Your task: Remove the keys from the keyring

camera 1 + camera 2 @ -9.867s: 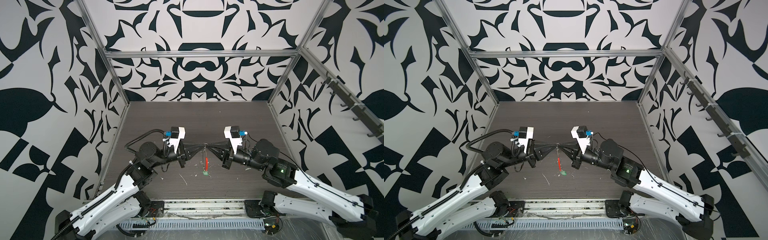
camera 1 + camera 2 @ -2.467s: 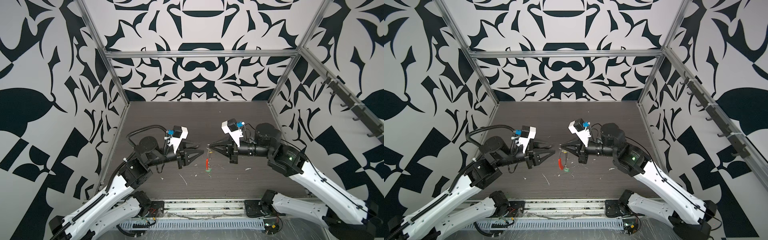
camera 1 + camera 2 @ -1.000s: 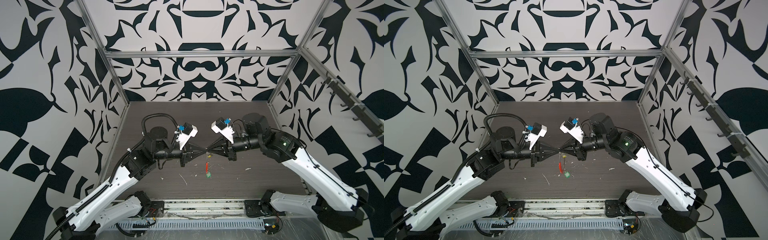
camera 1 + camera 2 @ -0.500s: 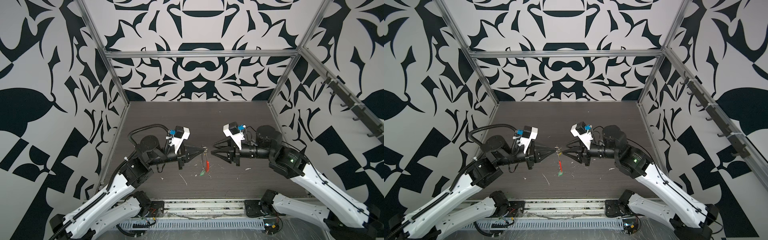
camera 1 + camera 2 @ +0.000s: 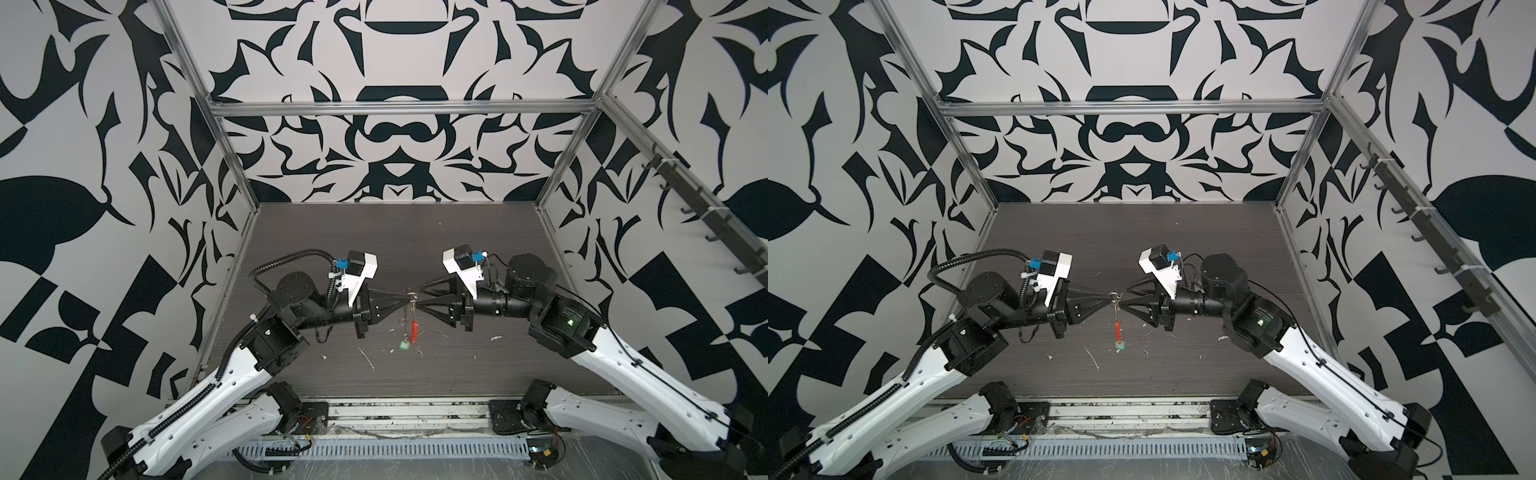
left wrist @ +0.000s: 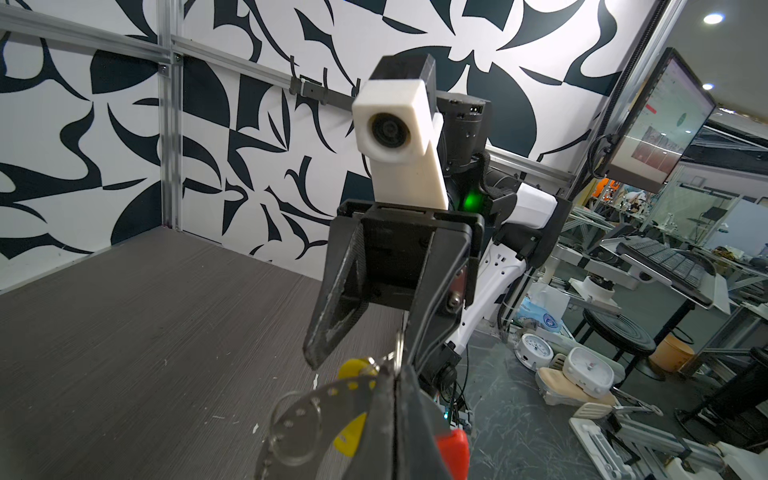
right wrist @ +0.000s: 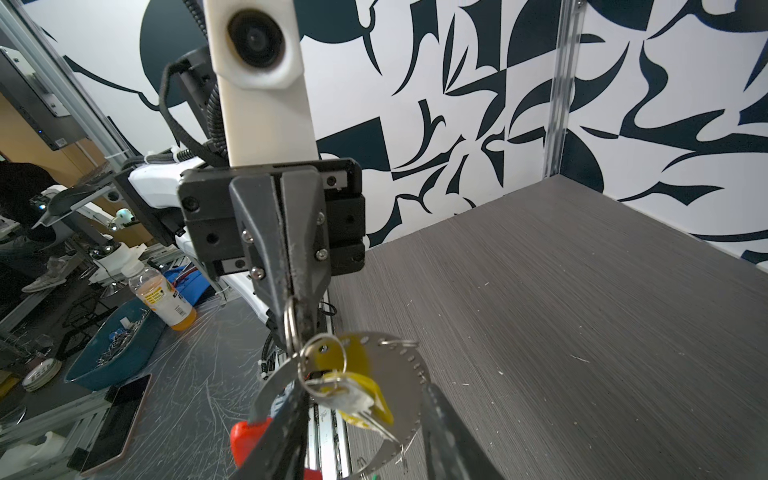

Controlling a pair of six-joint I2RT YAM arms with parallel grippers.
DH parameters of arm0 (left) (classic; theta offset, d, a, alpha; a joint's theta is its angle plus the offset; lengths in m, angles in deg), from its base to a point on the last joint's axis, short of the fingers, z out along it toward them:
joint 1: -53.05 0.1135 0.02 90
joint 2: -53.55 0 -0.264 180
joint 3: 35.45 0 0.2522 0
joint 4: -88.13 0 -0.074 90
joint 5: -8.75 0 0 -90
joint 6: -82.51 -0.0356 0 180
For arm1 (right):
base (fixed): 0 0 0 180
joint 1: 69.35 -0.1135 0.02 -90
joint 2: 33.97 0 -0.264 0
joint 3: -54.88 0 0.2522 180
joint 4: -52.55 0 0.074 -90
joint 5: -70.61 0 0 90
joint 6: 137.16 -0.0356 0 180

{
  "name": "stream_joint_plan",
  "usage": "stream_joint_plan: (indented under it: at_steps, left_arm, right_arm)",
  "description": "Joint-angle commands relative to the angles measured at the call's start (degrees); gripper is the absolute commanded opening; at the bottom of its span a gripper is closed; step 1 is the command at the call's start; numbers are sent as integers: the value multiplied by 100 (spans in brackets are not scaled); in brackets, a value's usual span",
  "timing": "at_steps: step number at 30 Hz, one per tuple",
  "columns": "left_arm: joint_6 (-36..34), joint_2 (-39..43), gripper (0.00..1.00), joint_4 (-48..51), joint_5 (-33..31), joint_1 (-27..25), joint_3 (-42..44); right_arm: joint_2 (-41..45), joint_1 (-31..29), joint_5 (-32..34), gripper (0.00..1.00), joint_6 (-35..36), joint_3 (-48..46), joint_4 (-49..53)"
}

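Pinching the top of the keyring [image 5: 413, 328] in the left claw [image 5: 406, 296], jaws pressed flat together on a small split ring [image 7: 291, 322], reaching in from 9 o'clock in both top views. Dangling the red-sleeved loop toward 6 o'clock over the middle of the tabletop [image 5: 374, 232], with the green tag [image 5: 402, 345] at its lowest end; impossible telling whether touching the surface. Facing it from 3 o'clock with the right claw [image 5: 419, 296], jaws standing partly apart around the bunch, clamping nothing. Showing, in the right wrist view, the yellow-headed key [image 7: 368, 392] bunched under the split ring against a perforated metal plate [image 7: 399, 365].
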Motion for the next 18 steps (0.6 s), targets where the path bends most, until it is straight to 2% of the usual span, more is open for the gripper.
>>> stream_joint_plan:
  at_steps: [1,3,8,13,16,18]
  left_arm:
    - [77,14,0,-320,44,-8,29]
    - [86,27,0,-336,-30,-8,45]
    - [104,108,0,-384,-307,-8,110]
    - [128,194,0,-432,-600,-8,165]
    - [156,241,0,-490,-747,-8,218]
    - [165,259,0,-522,-812,-8,239]
  right_arm:
    - [-73,-101,-97,46,-77,3,-413]
    - [-114,-158,-73,42,-37,29,-365]
    - [-139,-234,-2,22,10,39,-285]
    - [-142,-276,109,6,64,51,-194]
    - [-167,-296,193,0,64,65,-167]
    - [-212,-325,231,0,73,82,-150]
